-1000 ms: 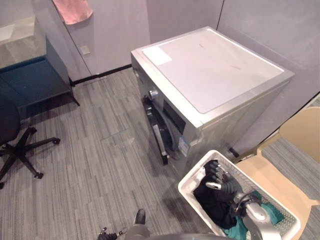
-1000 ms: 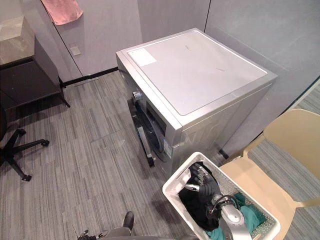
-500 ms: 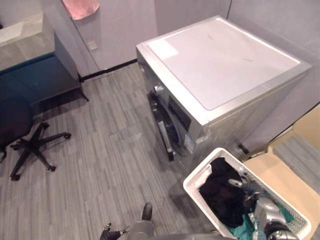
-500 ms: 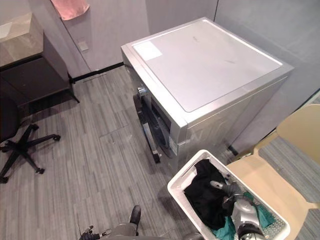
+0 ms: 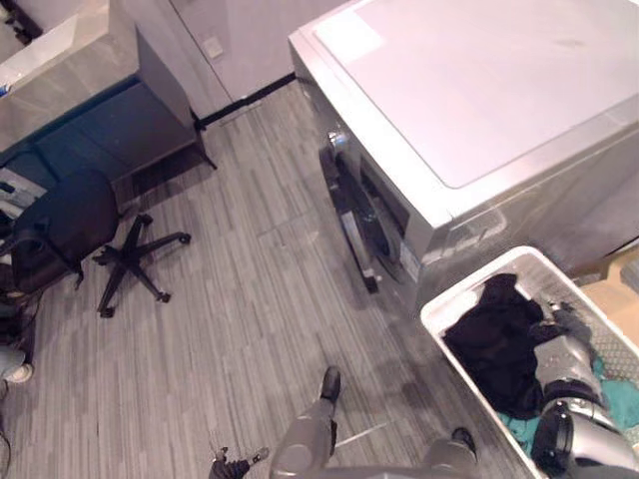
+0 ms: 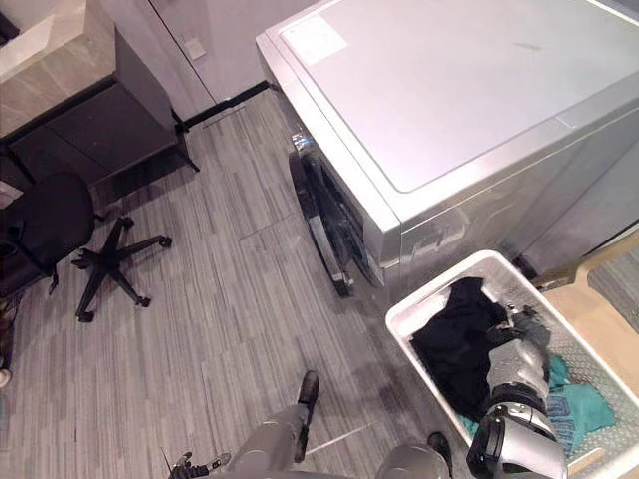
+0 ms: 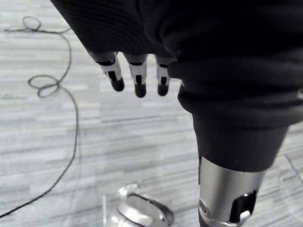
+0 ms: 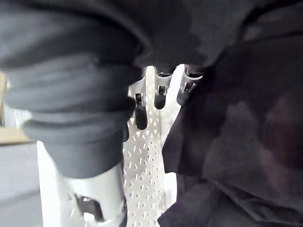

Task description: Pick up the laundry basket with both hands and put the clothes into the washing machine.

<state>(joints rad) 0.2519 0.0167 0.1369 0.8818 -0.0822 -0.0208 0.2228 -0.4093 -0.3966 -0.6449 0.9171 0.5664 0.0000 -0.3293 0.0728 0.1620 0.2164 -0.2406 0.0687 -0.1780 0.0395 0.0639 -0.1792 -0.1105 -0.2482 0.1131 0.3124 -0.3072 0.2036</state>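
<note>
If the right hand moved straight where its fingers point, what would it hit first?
The right hand would probably meet the perforated wall of the laundry basket, beside the black garment; depth unclear.

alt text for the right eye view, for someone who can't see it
The robot's right hand reaches into a white laundry basket, over a black garment beside teal clothes. A silver washing machine stands behind it, door ajar, and a black office chair sits on the grey floor.

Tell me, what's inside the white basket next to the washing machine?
A black garment lies piled in the laundry basket, a teal cloth beside it, and the robot's right hand is in between them. Whatever lies beneath the clothes is covered.
</note>
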